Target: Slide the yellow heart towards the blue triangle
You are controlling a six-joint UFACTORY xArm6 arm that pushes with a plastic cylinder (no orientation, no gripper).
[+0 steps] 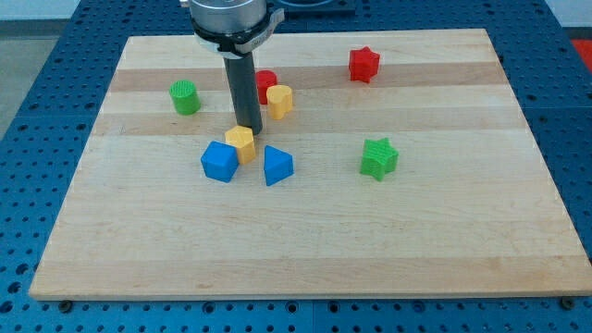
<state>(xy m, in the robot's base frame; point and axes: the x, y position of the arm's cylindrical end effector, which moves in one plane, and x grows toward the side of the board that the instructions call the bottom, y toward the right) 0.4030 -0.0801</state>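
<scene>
The blue triangle (277,166) lies just left of the board's middle. A yellow block (241,143) sits right beside it on its upper left, wedged between it and a blue cube (219,161). A second yellow block (279,100) lies higher up, to the right of the rod. The upper of the two is the heart. My tip (248,127) stands at the top edge of the lower yellow block, touching or nearly touching it.
A red round block (266,83) is partly hidden behind the rod, next to the upper yellow block. A green cylinder (186,96) is at the upper left, a red star (363,64) at the upper right and a green star (378,157) at the right of the middle.
</scene>
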